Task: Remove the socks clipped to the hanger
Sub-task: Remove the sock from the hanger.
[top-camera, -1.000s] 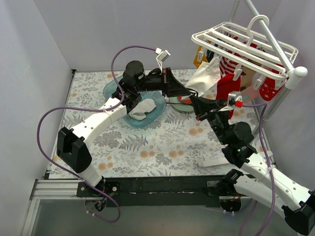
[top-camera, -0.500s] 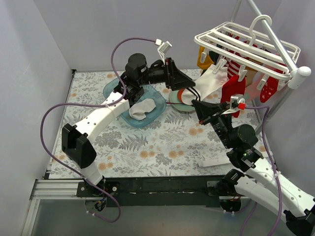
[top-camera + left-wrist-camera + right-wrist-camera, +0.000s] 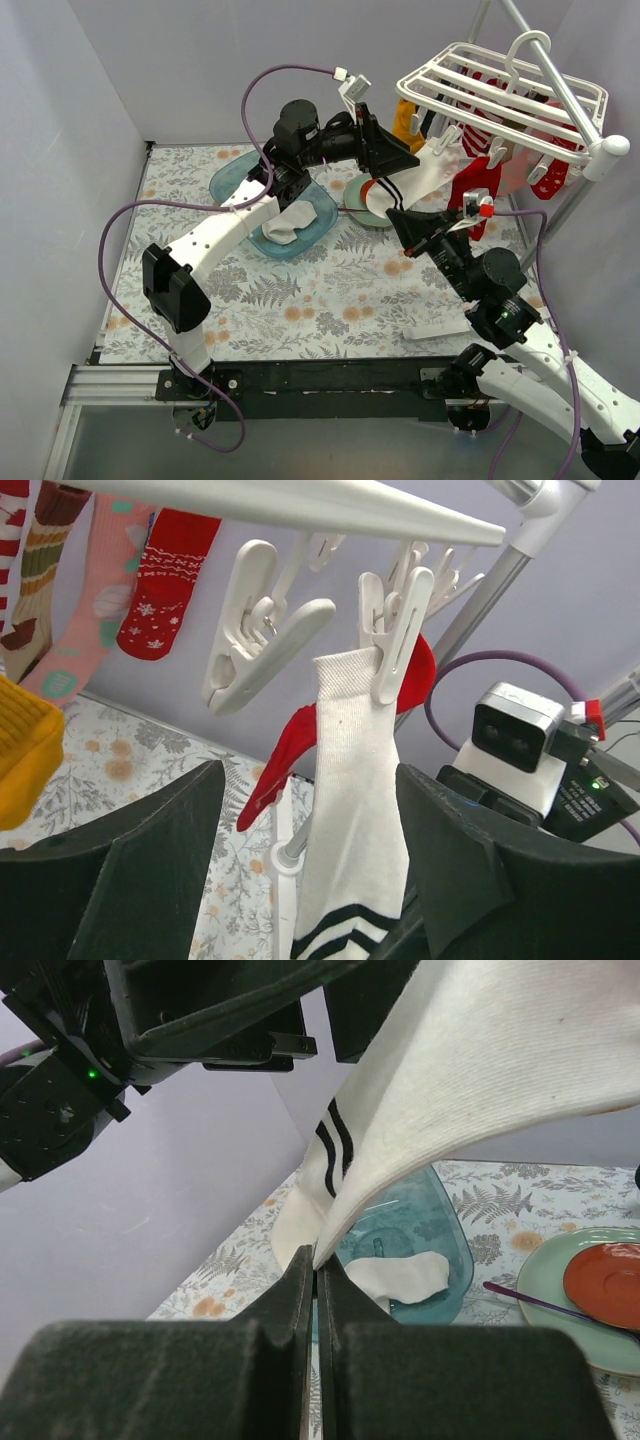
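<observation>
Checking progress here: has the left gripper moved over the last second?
Yes. The left gripper has swung right, away from the blue tub and up to the white sock under the hanger.

The white sock [image 3: 352, 780] carries two black stripes; a red sock [image 3: 160, 580] has white snowflakes; the hanger [image 3: 300, 505] is white; the tub [image 3: 410, 1225] translucent blue.

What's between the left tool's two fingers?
A white black-striped fabric sock, hanging from a white plastic clip; seen in the left wrist view.
</observation>
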Action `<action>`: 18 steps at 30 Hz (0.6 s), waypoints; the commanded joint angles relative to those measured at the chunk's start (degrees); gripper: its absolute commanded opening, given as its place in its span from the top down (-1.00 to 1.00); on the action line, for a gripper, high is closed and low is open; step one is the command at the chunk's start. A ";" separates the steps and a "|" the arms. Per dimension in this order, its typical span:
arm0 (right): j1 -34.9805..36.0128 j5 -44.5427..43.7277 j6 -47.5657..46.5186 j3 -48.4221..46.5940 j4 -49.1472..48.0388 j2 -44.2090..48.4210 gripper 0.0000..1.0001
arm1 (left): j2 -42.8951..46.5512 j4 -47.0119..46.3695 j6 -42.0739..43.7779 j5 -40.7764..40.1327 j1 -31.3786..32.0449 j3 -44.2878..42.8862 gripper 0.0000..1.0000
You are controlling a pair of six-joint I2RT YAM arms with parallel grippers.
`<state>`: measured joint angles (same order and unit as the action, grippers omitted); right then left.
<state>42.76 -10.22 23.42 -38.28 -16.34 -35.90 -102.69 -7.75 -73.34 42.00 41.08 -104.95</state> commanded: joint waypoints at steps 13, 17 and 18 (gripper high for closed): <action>-0.14 2.22 -0.57 -5.31 3.51 -1.10 0.97 | -2.68 7.48 10.32 -11.50 5.50 -13.44 -0.54; -0.14 3.10 -0.83 -6.19 3.95 -1.72 0.97 | -3.74 7.48 10.24 -12.90 5.94 -15.20 -0.55; -0.14 3.36 -0.83 -6.28 4.12 -1.89 0.97 | -3.91 7.48 10.24 -13.34 6.03 -15.29 -0.55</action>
<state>42.76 -8.54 23.35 -41.32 -12.10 -37.50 -105.67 -1.45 -64.14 31.40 46.54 -117.97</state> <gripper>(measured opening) 0.030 0.773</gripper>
